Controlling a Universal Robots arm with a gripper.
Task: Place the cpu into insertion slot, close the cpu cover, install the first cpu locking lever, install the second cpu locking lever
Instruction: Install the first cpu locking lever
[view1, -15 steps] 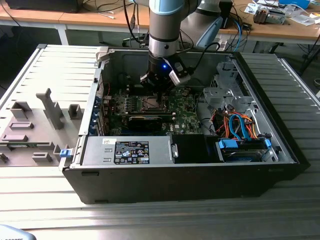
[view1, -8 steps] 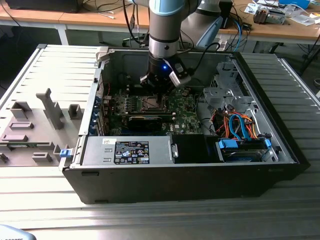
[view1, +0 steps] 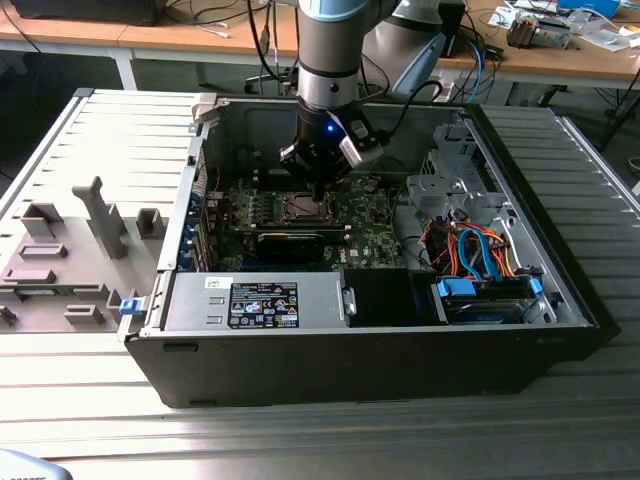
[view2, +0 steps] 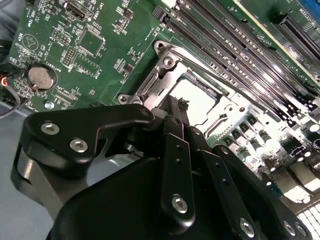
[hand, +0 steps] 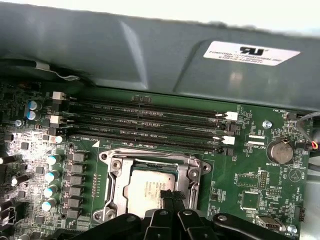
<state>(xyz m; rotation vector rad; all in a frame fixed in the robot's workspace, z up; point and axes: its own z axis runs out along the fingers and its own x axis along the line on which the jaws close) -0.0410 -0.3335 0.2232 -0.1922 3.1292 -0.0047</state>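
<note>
- Gripper (hand: 167, 196) fingers are pressed together, tips set on the cpu (hand: 150, 192) edge; nothing is clamped
- cpu is seated in the slot (hand: 153, 186); placement is judged done
- Cover and both levers are judged outstanding

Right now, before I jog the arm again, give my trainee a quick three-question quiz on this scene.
1. True or false: the cpu shows through the window of the cpu cover.
2. The gripper hangs over: A) the blue cables, B) the cpu, C) the power supply.
3. Fill in: in the first wrist view, ___ long black memory slots run beside the cpu cover.
Key: 1 true; 2 B; 3 four.
</note>
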